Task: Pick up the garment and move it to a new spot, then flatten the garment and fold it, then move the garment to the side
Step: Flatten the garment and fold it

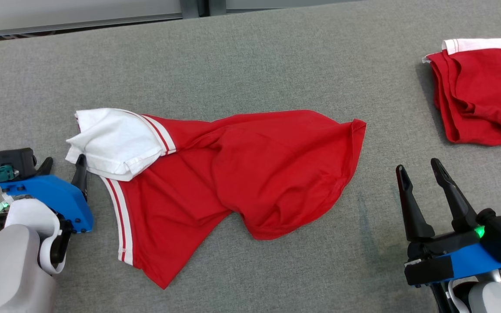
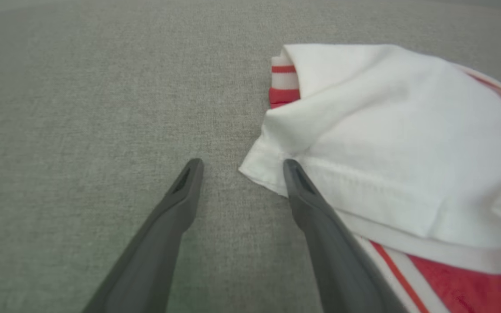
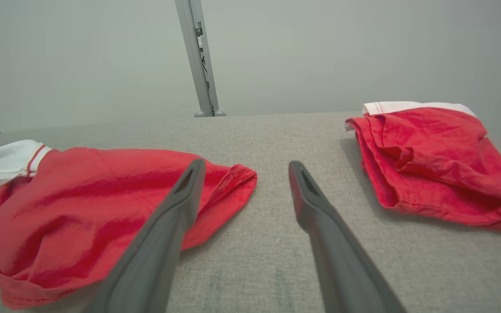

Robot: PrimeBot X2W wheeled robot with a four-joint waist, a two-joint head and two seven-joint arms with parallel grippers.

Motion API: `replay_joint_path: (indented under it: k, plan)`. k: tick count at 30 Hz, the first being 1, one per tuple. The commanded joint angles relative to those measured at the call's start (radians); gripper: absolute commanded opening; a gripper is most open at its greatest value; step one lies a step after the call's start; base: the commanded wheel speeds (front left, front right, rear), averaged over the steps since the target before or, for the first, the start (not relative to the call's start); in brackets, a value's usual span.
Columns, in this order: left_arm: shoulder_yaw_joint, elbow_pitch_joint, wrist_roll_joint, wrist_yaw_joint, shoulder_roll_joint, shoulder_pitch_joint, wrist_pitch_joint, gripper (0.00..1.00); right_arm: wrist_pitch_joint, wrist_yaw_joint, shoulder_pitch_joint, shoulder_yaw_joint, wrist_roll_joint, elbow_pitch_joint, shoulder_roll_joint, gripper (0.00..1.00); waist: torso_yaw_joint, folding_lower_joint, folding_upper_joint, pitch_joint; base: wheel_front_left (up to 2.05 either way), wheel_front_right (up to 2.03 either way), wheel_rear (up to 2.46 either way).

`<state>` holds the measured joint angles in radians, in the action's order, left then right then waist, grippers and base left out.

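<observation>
Now the red garment (image 1: pixel 242 174) lies rumpled on the desk (image 1: pixel 276 65) — not flat yet. The left end effector (image 1: pixel 64 160), fingers apart, sits by the white sleeve (image 1: pixel 115 143); the right end effector (image 1: pixel 418 166), also apart, near the hem (image 1: pixel 357 143). Next, probably: pinch both edges, pull.

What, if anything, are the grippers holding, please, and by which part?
Nothing: the left gripper stands open beside the crumpled red-and-white fabric shirt; the right gripper is open too.

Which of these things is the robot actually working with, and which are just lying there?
Job: crumpled shirt; left fingers, open beside its white sleeve; right fingers, open.
Lying about: folded shirt; post.
</observation>
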<state>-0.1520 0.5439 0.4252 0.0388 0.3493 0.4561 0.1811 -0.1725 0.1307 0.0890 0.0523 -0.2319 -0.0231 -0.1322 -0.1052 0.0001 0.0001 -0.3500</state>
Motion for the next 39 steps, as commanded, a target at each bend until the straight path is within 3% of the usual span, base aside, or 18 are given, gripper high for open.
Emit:
replay_joint_path:
  k: [1, 8, 9, 10, 14, 15, 27, 36, 37, 38, 39]
  plan:
    - [-0.003, 0.031, 0.014, 0.015, 0.002, 0.028, 0.008, 1.00, -0.005, 0.000, 0.017, 0.002, -0.010, 0.006, -0.009, 1.00, -0.001, -0.0001, -0.0001, -0.004, 0.00, 0.00, 0.00]
    - [-0.032, 0.149, 0.032, 0.053, 0.002, 0.071, 0.034, 0.99, -0.006, 0.000, 0.032, 0.010, -0.018, 0.021, -0.021, 1.00, -0.010, -0.0001, -0.0001, -0.015, 0.00, 0.00, 0.00]
    - [-0.036, 0.163, 0.034, 0.058, 0.000, 0.075, 0.036, 0.28, -0.005, 0.000, 0.032, 0.010, -0.018, 0.024, -0.022, 1.00, -0.011, -0.0001, -0.0001, -0.015, 0.00, 0.00, 0.00]
    - [-0.043, 0.175, 0.037, 0.061, -0.002, 0.077, 0.039, 0.13, -0.004, 0.000, 0.033, 0.010, -0.018, 0.027, -0.022, 1.00, -0.011, -0.0001, -0.0001, -0.015, 0.00, 0.00, 0.00]
    - [-0.054, 0.198, 0.038, 0.071, 0.003, 0.082, 0.012, 0.13, 0.003, 0.000, 0.042, 0.013, -0.014, 0.039, -0.029, 1.00, -0.009, -0.0001, -0.0001, -0.011, 0.00, 0.00, 0.00]
    - [-0.057, 0.196, 0.035, 0.072, 0.004, 0.082, 0.000, 0.00, 0.008, 0.000, 0.047, 0.019, -0.017, 0.042, -0.033, 1.00, -0.007, -0.0001, -0.0001, -0.009, 0.00, 0.00, 0.00]
    - [-0.079, 0.108, 0.010, 0.038, -0.016, 0.077, -0.100, 0.00, 0.190, 0.000, 0.165, 0.199, -0.093, 0.173, -0.114, 1.00, 0.050, -0.0001, -0.0001, 0.005, 0.00, 0.00, 0.00]
    - [-0.086, 0.044, 0.011, 0.024, -0.020, 0.063, -0.124, 0.00, 0.254, 0.000, 0.163, 0.231, -0.139, 0.203, -0.120, 1.00, 0.076, -0.0001, -0.0001, -0.007, 0.00, 0.00, 0.00]
    - [-0.086, 0.039, 0.012, 0.022, -0.018, 0.062, -0.129, 0.00, 0.260, 0.000, 0.160, 0.235, -0.145, 0.199, -0.120, 0.84, 0.076, -0.0001, -0.0001, -0.007, 0.00, 0.00, 0.00]
    - [-0.084, 0.033, 0.014, 0.021, -0.019, 0.059, -0.133, 0.00, 0.266, 0.000, 0.158, 0.238, -0.150, 0.195, -0.121, 0.44, 0.075, -0.0001, -0.0001, -0.008, 0.00, 0.00, 0.00]
    - [-0.084, 0.029, 0.014, 0.019, -0.019, 0.057, -0.135, 0.00, 0.265, 0.000, 0.157, 0.240, -0.151, 0.189, -0.121, 0.22, 0.075, -0.0001, -0.0001, -0.008, 0.00, 0.00, 0.00]
